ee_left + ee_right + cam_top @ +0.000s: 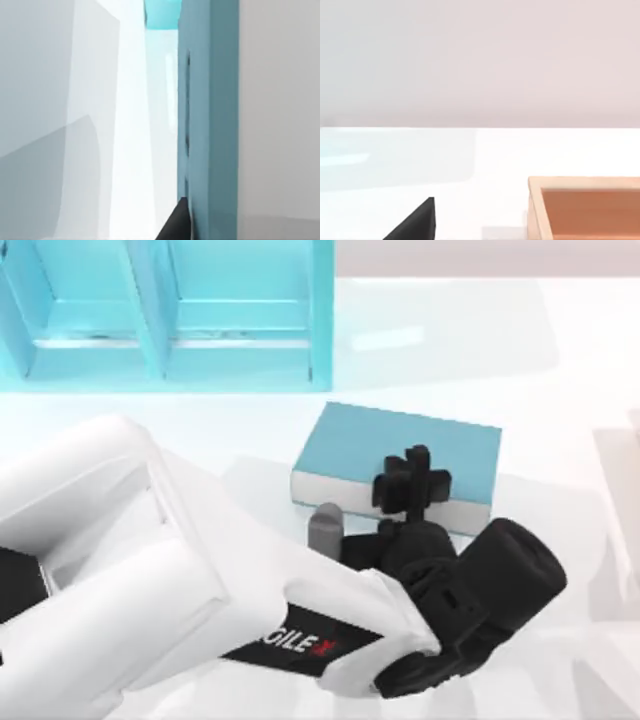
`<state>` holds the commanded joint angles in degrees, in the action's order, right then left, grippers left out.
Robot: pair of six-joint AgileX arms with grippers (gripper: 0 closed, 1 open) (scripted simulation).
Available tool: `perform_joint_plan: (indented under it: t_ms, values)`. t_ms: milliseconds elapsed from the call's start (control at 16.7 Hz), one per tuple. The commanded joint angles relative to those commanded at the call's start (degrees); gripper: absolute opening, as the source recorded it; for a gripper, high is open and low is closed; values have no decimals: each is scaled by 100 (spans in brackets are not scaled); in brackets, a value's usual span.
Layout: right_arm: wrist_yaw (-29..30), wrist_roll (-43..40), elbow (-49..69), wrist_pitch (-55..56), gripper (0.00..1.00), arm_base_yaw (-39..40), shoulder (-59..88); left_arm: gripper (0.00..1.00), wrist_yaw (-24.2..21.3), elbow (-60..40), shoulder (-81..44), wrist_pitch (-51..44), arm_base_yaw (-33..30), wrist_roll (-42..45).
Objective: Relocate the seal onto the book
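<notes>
the left gripper (413,483) hovers over the book (400,445), jaws state i cannot tell, seal hidden, so it could drop off the near edge onto the table (560,390).

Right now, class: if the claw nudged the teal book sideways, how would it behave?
The book lies flat and looks thick, so it would probably slide rather than tip. Its hard, boxy edges suggest it stays stiff. The left claw hovers over its near edge, so a push there might turn it.

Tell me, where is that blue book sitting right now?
In the top view, the book lies flat near the table's middle, just in front of the teal shelf unit, with the left gripper over its near edge.
</notes>
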<state>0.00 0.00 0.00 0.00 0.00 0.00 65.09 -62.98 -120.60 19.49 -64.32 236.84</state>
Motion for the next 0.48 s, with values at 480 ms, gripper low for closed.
perform_joint_plan:
  t_ms: [480]
  values:
    - [0, 0, 0, 0, 100, 0, 0, 38, 0, 0, 0, 0, 0, 0]
